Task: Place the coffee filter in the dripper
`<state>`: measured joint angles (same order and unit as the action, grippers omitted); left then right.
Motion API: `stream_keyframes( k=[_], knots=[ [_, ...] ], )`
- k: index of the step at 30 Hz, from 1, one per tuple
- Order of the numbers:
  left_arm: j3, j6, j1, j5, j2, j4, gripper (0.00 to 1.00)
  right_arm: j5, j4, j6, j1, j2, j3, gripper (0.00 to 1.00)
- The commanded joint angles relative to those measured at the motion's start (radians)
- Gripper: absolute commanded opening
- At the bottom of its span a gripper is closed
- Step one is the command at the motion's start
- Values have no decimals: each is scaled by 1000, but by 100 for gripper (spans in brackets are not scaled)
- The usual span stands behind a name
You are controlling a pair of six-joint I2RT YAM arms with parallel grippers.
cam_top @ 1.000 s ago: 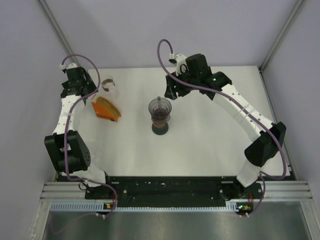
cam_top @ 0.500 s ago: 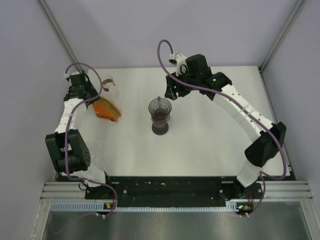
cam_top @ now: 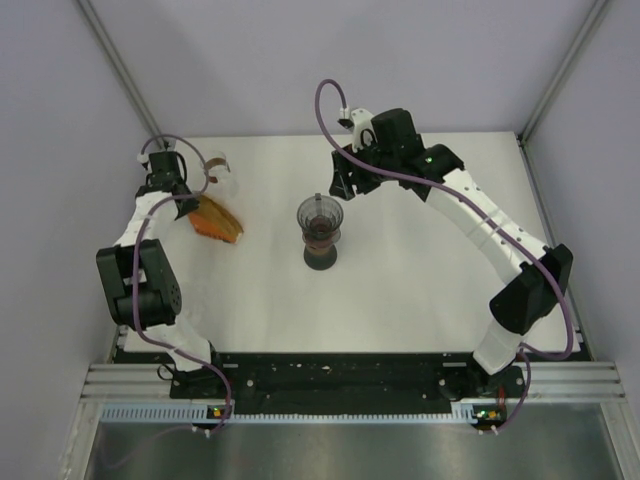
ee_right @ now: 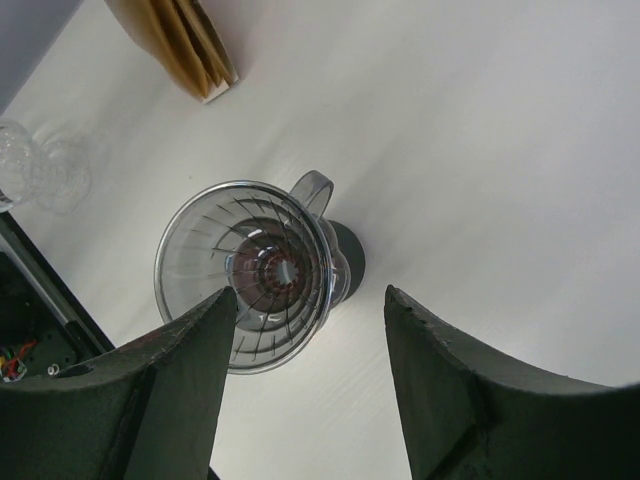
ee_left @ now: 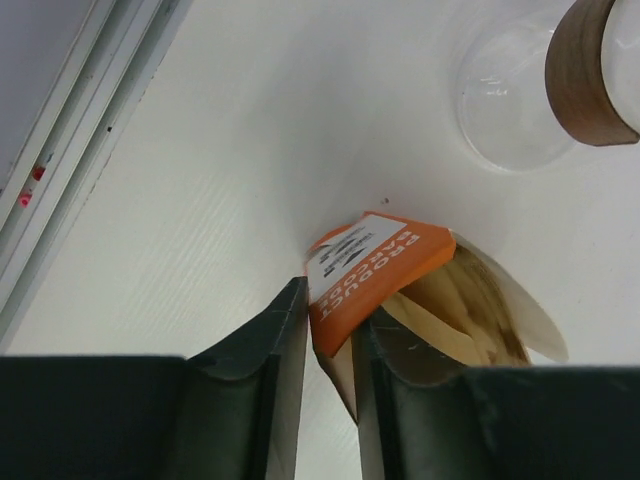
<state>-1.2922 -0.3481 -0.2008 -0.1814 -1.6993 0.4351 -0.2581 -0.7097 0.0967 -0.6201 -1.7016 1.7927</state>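
Pickup stage: left pincer (ee_left: 330,300) narrow astride the filter pack (ee_left: 372,262) corner, grip unconfirmed; right pincer (ee_right: 308,292) wide over the dripper (ee_right: 250,280); next, extract one coffee filter (ee_left: 455,318).

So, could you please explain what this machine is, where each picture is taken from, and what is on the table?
A left arm and a right arm, both robots, are bolted to a white table. One camera looks down from above; one sits on each wrist. The left gripper straddles a corner of the orange filter pack, beside a glass carafe; whether it grips it yet is unclear. The right gripper hangs open near the empty dripper, holding nothing.
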Motion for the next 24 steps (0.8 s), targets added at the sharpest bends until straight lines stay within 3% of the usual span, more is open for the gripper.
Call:
stream_keyframes(
  k=[1,2,3,12,19,21,24],
  knots=[
    [-47,-12,-6,-1,16,-6,13,5,38,-5,-17,69,-9,61],
    [-47,-15,-8,3,27,1,3,5,36,-2,-17,72,-9,61],
    [-44,-12,-12,11,41,2,0,6,36,-3,-17,76,-9,61],
    [-56,89,-19,150,274,92,0,101,35,-41,-58,97,63,61],
    [-59,57,-17,284,420,278,0,247,134,-297,-340,106,105,60],
    [-55,63,-17,302,452,315,0,215,192,-350,-414,99,100,58],
    [-70,77,-15,319,487,376,0,62,344,-295,-466,77,76,48]
  ],
)
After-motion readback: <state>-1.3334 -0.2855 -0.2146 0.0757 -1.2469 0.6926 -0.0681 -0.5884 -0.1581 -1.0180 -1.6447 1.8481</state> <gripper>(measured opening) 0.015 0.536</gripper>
